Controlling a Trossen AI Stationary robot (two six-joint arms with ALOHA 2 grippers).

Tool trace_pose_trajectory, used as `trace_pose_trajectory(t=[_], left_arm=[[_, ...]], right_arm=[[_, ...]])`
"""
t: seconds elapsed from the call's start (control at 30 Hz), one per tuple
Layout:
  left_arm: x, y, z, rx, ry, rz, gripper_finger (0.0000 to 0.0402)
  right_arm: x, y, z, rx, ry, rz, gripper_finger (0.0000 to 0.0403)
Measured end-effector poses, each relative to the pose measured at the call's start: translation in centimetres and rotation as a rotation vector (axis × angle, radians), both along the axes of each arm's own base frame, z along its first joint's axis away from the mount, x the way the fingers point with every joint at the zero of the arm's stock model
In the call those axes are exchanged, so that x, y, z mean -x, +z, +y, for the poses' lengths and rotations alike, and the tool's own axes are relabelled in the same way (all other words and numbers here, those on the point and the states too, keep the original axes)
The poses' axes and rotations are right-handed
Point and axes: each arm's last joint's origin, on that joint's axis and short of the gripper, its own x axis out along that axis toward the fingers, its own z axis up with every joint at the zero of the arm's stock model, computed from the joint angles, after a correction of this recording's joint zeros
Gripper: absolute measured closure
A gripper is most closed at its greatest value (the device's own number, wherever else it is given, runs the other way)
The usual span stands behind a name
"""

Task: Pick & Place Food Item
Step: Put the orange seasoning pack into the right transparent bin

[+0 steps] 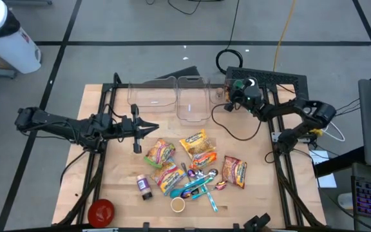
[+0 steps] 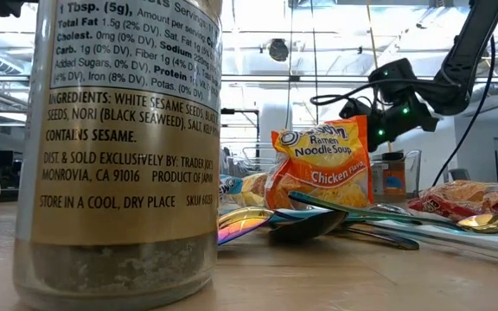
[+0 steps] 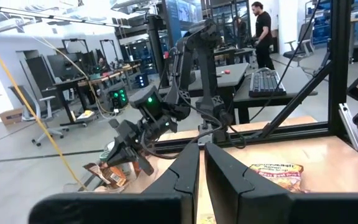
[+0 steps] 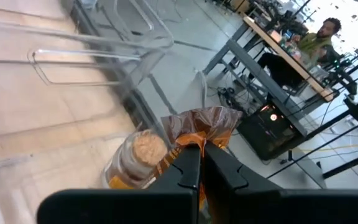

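Note:
My right gripper [image 1: 228, 103] is over the table's far edge, by the clear containers [image 1: 192, 96], shut on a brown and orange food packet [image 4: 199, 127]. The packet also shows in the left wrist view [image 3: 107, 174]. A small jar with a tan top [image 4: 138, 154] stands just beside the packet. My left gripper [image 1: 153, 129] is shut and empty above the table's left middle, pointing toward the right edge. Several ramen packets [image 1: 195, 142] lie flat on the table's middle, and one shows in the low view [image 2: 322, 164]. My right gripper pinches the packet between its two fingers at a crinkled edge [image 4: 194, 144]. The rest of the wrapper sticks out past the fingertips [image 4: 188, 165]. In the left wrist view the fingers slant downward and the packet hangs below them. Whether its lower end rests on anything, I cannot tell.
Spoons [image 1: 201, 183], a purple-lidded jar [image 1: 143, 187], a small cup [image 1: 178, 205] and a red bowl [image 1: 102, 209] lie near the front edge. A tall seasoning jar [image 2: 119, 147] fills the low view's left. Black frame rails [image 1: 102, 116] run along both table sides.

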Motion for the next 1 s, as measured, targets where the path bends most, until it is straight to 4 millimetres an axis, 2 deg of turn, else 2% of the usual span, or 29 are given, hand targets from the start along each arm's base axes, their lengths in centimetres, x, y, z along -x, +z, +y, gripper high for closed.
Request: trace_pose_trajectory(t=[0.3, 0.73, 1.0], left_arm=[[0.0, -0.1, 0.0, 0.001, 0.0, 0.007, 0.0366], [0.0, -0.2, 0.0, 0.002, 0.0, 0.021, 0.0366], [0.0, -0.2, 0.0, 0.009, -0.001, 0.02, 0.0366]], right_arm=[[0.1, -0.3, 0.0, -0.052, -0.017, -0.014, 0.0388], [-0.3, 1.1, 1.3, -0.082, 0.011, -0.081, 0.027], [0.2, 2.3, 2.2, -0.119, 0.009, -0.099, 0.0236]])
